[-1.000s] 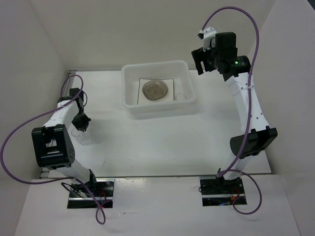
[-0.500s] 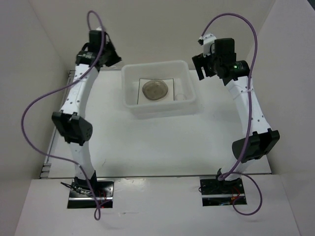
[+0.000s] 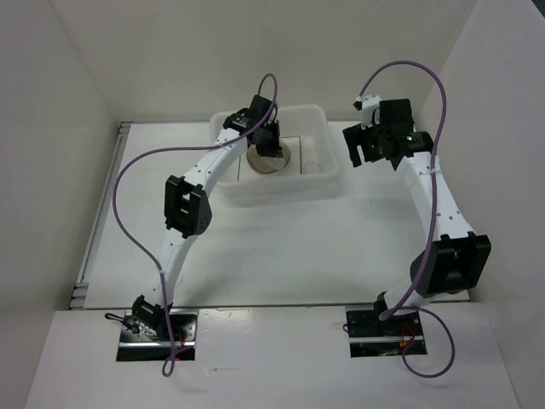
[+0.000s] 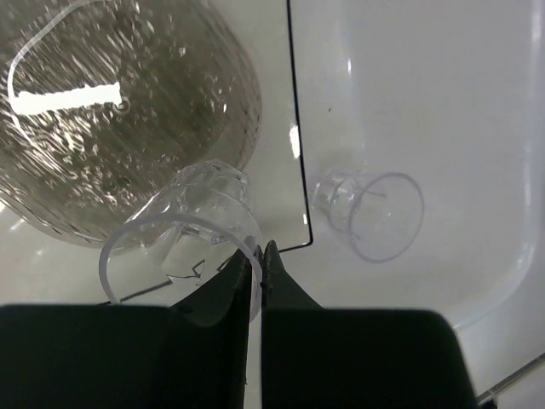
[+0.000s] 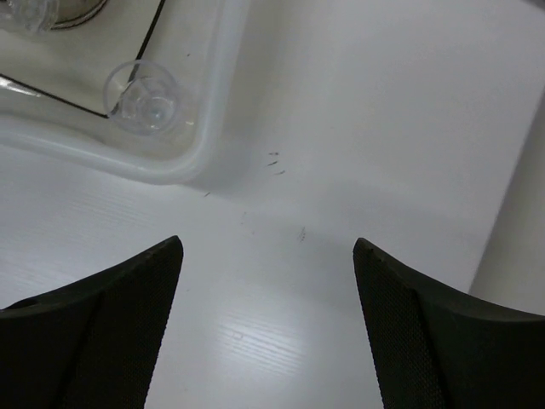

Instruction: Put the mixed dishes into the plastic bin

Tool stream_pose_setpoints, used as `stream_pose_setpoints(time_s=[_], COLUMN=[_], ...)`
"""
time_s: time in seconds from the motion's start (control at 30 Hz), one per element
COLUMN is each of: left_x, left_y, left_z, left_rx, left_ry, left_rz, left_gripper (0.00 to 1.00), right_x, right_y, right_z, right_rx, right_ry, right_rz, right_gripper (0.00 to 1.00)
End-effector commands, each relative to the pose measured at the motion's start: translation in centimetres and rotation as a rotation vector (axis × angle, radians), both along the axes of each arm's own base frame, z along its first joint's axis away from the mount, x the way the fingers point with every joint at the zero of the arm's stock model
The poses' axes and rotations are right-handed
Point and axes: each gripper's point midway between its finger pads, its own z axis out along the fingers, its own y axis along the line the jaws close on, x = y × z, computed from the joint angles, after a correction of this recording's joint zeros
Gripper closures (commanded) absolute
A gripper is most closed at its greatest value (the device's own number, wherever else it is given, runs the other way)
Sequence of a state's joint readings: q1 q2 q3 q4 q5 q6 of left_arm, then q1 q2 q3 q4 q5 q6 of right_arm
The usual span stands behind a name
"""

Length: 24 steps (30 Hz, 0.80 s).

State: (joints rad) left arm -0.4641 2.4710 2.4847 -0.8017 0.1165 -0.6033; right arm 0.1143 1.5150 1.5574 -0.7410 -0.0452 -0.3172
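Observation:
The plastic bin (image 3: pixel 281 189) stands at the back middle of the table. In it lies the square white plate (image 3: pixel 294 166) with a greyish dish (image 3: pixel 271 160) on top. My left gripper (image 3: pixel 266 136) is inside the bin, shut on the rim of a tiny clear cup (image 4: pixel 183 247), and holds it over the dish (image 4: pixel 111 111) near the plate's corner (image 4: pixel 274 102). A second clear cup (image 4: pixel 375 213) stands upright on the bin floor beside the plate; it also shows in the right wrist view (image 5: pixel 143 95). My right gripper (image 3: pixel 362 146) is open and empty, right of the bin (image 5: pixel 213 128).
White walls close in the table at the left, back and right. The left arm's purple cable arcs over the left half of the table. The table's left edge has a metal rail (image 3: pixel 102 204).
My left arm has swung from the table's left side, up past the back left, and into the bin with the clear cup. My right gripper has shifted slightly nearer and lower.

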Motion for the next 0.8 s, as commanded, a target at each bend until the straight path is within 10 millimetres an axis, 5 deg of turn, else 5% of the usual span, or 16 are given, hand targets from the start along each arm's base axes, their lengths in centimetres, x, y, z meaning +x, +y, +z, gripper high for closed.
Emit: stream_pose_setpoints(time_s=[0.0,0.1,0.13,0.17,0.23,0.27,0.43,0.57,0.63,0.73,0.77], left_x=[1.5,1.2,1.3,0.6,0.5,-0.2,-1.6,-2.6,-3.0,-3.0,-3.2], left_y=[0.9,3.2,4.6,6.0,9.2,10.8,16.9,18.2,18.9,19.6,19.6], left_z=[7.6,11.2,12.0,14.3,14.4,15.8,14.4,14.6,15.5,15.4,15.8], left_rx=[-0.032,0.023,0.045,0.068,0.112,0.125,0.23,0.257,0.252,0.264,0.259], left_ry=[-0.174,-0.239,-0.253,-0.289,-0.275,-0.289,-0.236,-0.232,-0.243,-0.236,-0.244], left_rz=[0.038,0.111,0.137,0.181,0.245,0.277,0.385,0.403,0.416,0.43,0.431], left_gripper=[1.0,1.0,1.0,1.0,1.0,1.0,1.0,1.0,1.0,1.0,1.0], right_x=[0.8,1.5,2.3,2.9,4.3,5.1,8.2,9.6,9.6,9.5,9.4], right_y=[2.1,4.0,4.5,4.8,5.4,5.4,5.7,5.4,6.0,6.6,7.2], right_z=[0.0,-2.0,-1.3,-2.5,-2.2,-3.8,-6.6,-9.5,-9.9,-11.1,-11.1], right_rx=[0.141,0.248,0.272,0.29,0.313,0.312,0.318,0.301,0.299,0.298,0.291], right_ry=[-0.029,0.03,0.012,0.045,0.03,0.065,0.096,0.13,0.139,0.165,0.164], right_rz=[0.067,0.114,0.126,0.128,0.14,0.135,0.121,0.097,0.119,0.139,0.156], right_gripper=[0.13,0.08,0.07,0.06,0.06,0.06,0.06,0.07,0.12,0.36,0.54])
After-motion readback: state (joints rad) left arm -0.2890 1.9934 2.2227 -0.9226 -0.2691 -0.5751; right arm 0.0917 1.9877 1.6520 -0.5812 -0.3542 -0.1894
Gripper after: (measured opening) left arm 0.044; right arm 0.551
